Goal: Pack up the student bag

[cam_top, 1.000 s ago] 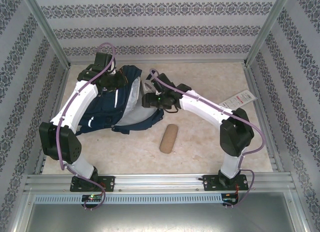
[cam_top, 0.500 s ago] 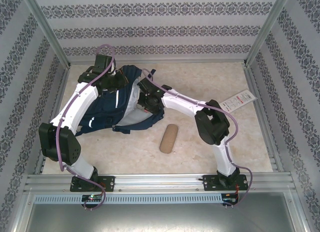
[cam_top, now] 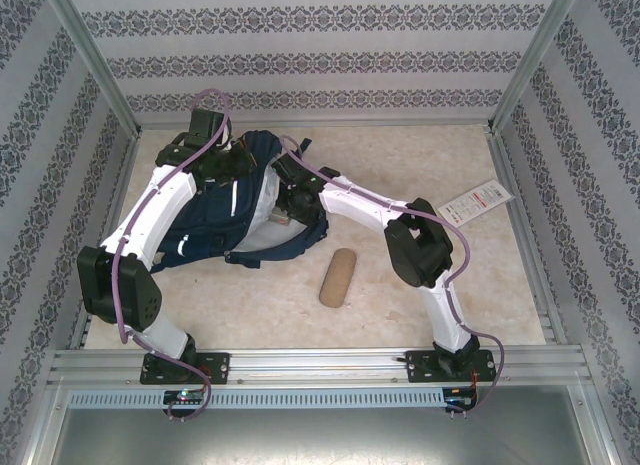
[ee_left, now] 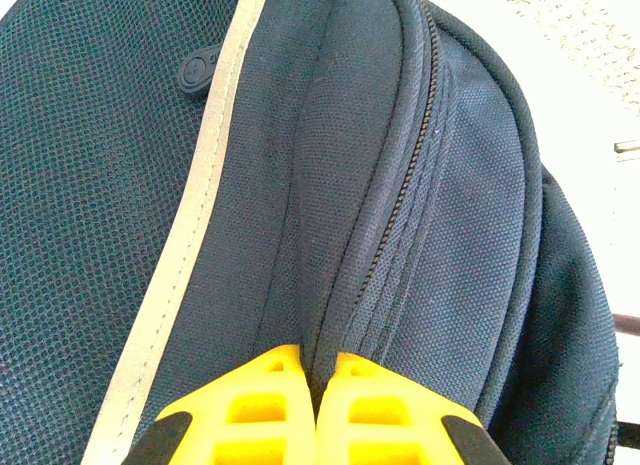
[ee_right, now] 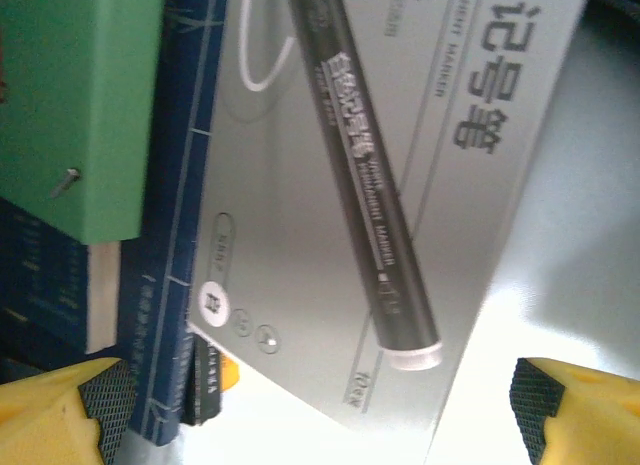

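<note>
The navy student bag (cam_top: 212,230) lies at the back left of the table, its light-lined mouth facing right. My left gripper (cam_top: 228,165) is over the bag's top. In the left wrist view the yellow jaws (ee_left: 318,385) are shut on a fold of navy fabric (ee_left: 330,185) beside the zipper. My right gripper (cam_top: 286,205) reaches into the bag's mouth. It stands open (ee_right: 320,415), nothing between its fingertips (ee_right: 60,405), above a grey marker-pen box (ee_right: 340,185). The box lies against a blue book (ee_right: 170,265) and a green book (ee_right: 80,105).
A tan pencil case (cam_top: 338,277) lies on the table in front of the bag. A white card with red print (cam_top: 476,200) rests at the right edge. Patterned walls and metal posts close in the back and both sides.
The right arm has swung left and pushed its gripper deeper into the bag's mouth, its elbow folding toward the middle. The left arm and the bag have stayed put.
</note>
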Tool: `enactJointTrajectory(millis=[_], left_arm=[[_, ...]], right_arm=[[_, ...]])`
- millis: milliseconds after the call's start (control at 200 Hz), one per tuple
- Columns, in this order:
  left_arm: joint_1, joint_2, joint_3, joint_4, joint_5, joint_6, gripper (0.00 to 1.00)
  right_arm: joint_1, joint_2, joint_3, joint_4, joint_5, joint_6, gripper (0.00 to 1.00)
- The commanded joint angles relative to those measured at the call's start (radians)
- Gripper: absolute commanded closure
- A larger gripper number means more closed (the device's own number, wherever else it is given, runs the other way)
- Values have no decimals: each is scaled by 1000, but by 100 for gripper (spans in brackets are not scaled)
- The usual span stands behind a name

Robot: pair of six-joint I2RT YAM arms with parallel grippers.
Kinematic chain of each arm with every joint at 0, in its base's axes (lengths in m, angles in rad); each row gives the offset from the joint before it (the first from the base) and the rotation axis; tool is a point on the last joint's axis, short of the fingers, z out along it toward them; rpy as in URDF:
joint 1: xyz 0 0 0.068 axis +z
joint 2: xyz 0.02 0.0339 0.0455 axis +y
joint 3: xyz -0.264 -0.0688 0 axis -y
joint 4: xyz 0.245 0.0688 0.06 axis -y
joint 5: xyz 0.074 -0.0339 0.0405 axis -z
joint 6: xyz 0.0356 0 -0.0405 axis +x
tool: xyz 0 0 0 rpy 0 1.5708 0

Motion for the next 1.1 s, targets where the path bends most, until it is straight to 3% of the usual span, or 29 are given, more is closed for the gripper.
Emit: enactJointTrajectory(millis=[0,370,565,699,894,1094], left_arm=[[-5,-33,21,70,9,-7,100],[-5,-46,33,46,39,77,100],[-4,-58,29,57,72,94,100],[-5,-72,9,54,81,107,100],[-5,-88,-20,58,99,110,100],[-6,-113,-38,52,117,120,100]], right_arm=[[-14,-56,-39,-18,12,-64,2],[-47,-364,-298,-72,132,-238,2],[-52,-476,-450,-137,195,-228,2],[-53,-543,-578,-76,189,-215,2],[-79,-459,-492,-42,188,-308,22],[-125,-273,-290,-28,136,-400,31]])
